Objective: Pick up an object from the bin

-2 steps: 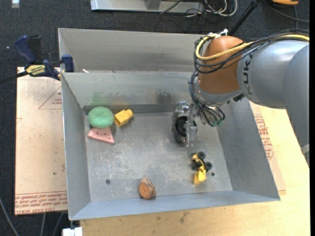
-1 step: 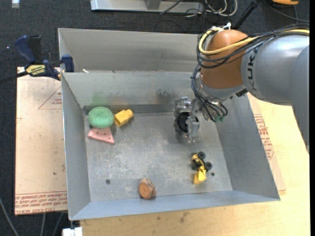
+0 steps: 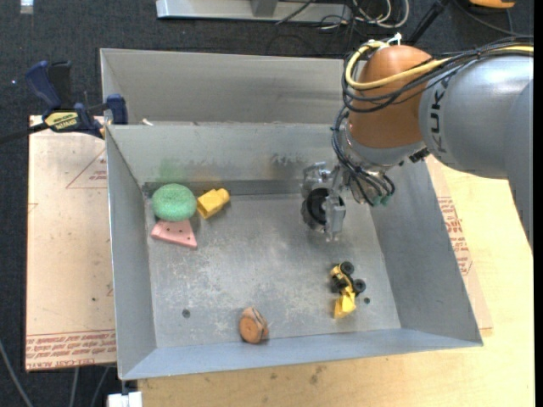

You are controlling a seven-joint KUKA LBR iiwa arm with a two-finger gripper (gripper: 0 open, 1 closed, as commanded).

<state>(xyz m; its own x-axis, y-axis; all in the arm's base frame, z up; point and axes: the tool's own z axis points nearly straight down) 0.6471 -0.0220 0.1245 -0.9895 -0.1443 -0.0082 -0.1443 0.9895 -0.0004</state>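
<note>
Just one each: green ball (image 3: 173, 202), pink wedge (image 3: 176, 236), yellow block (image 3: 213, 202), brown lump (image 3: 253, 326), toy (image 3: 344, 291).

Inside the bin (image 3: 127, 227), far-left corner: round sponge (image 3: 173, 202) close against the back wall, small block (image 3: 212, 202) just to its right, wedge (image 3: 175, 235) directly in front of the sponge, at its near edge. By the front wall, about midway along: rounded lump (image 3: 253, 326), alone, well apart from the corner group. Right of the lump and a little farther back: toy vehicle (image 3: 344, 289), on the floor toward the right wall. Behind the toy vehicle, right of centre: gripper (image 3: 333, 227), in from the right, near the back wall, well apart from sponge, block and wedge.
</note>
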